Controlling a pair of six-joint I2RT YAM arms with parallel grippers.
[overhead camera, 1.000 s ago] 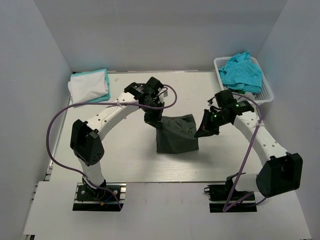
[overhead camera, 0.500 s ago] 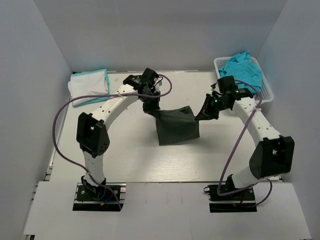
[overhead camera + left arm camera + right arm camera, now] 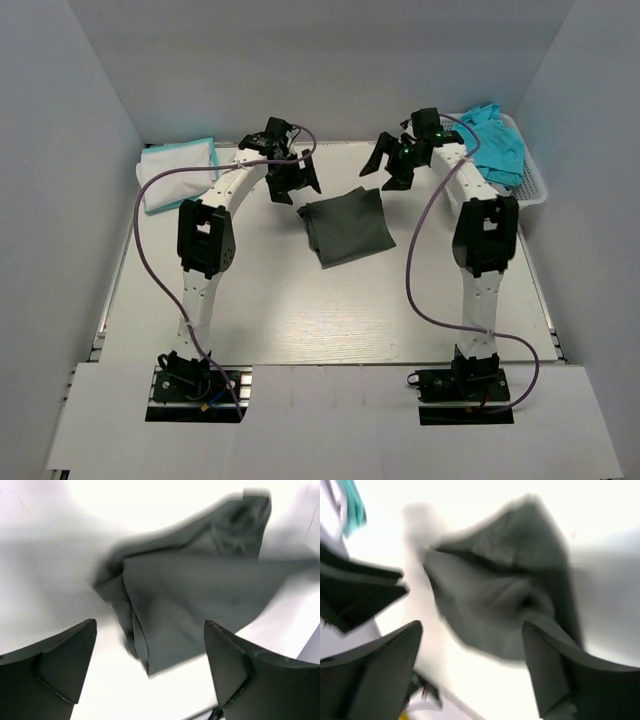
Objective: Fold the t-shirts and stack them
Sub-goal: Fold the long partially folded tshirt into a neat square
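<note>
A dark charcoal t-shirt (image 3: 347, 227) lies folded flat on the white table, mid-back. My left gripper (image 3: 297, 189) hovers open just beyond its far left corner. My right gripper (image 3: 388, 172) hovers open just beyond its far right corner. Neither touches the cloth. In the left wrist view the charcoal t-shirt (image 3: 200, 595) lies past the open left gripper (image 3: 150, 670). The right wrist view, blurred, shows the t-shirt (image 3: 505, 600) beyond the open right gripper (image 3: 472, 675). A folded white t-shirt on a turquoise one (image 3: 180, 170) sits at the far left. Crumpled turquoise t-shirts (image 3: 490, 145) fill the basket.
A white lattice basket (image 3: 532, 188) stands at the far right corner against the wall. White walls close in the table on three sides. Purple cables loop off both arms. The left arm's black gripper (image 3: 355, 595) shows at the left of the right wrist view.
Both grippers opened and let go of the charcoal t-shirt. It dropped flat onto the table. Both arms stretched toward the back of the table.
</note>
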